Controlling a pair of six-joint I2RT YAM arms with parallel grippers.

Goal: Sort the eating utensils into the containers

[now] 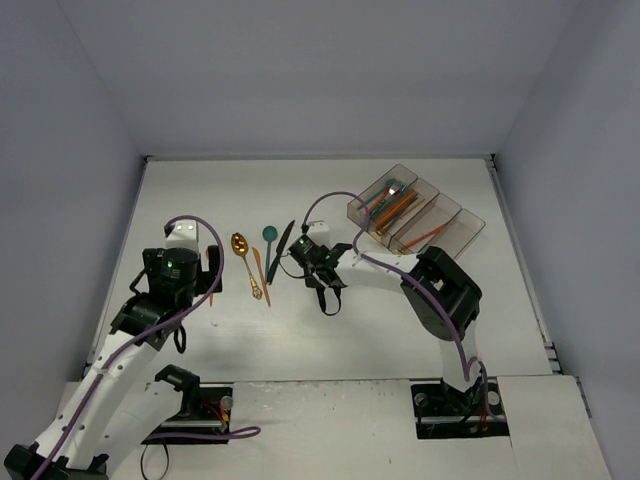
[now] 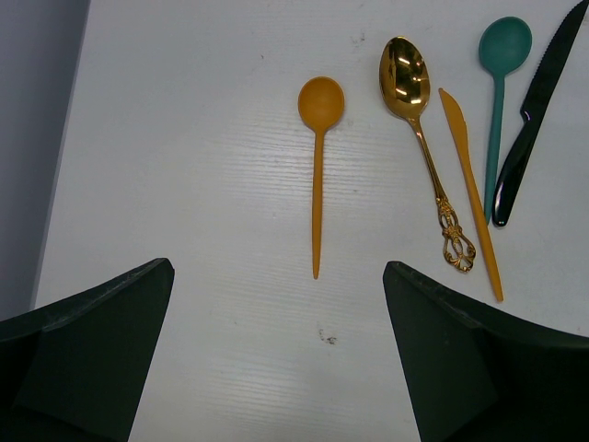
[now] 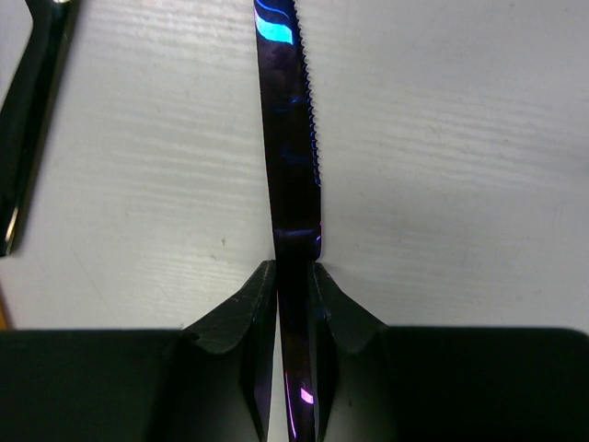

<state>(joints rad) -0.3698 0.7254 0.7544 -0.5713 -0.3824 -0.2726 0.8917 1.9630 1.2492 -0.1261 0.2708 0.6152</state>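
Right wrist view looks along a slim navy knife [image 3: 290,166] of glossy plastic with a blue-violet sheen and fine saw teeth down its right edge. The right gripper [image 3: 293,269] is pinched onto it, a black wedge-shaped finger [image 3: 235,322] pressed to each narrow edge, so the blade runs straight ahead from between the tips and the rest passes back toward the camera. Beneath is the table [image 3: 460,138], white with a faint brushed wood grain; whether the knife rests on it or sits just clear I cannot tell. A dark shaft [image 3: 32,110], shiny, slants across the upper left corner, apart from the held knife. In the left wrist view the left gripper [image 2: 278,272] stands spread wide with nothing between its matte black fingers. An orange spoon [image 2: 317,175], matte with a round bowl and thin straight stem, lies flat ahead of the gap, its stem end pointing back between the fingertips and touching neither. To its right lie a mirror-bright gold spoon [image 2: 405,78] with an ornate pierced handle end, a plain tapering orange knife [image 2: 471,189] just beside it, a teal spoon [image 2: 498,120] and a glossy serrated black knife [image 2: 538,110]; whether this is the dark shaft I cannot tell. From the top external view the containers [image 1: 465,228], four clear smoky bins joined in a slanted row, sit at the far right of the table, well apart from both grippers, with orange and teal pieces [image 1: 395,205] lying lengthwise inside.
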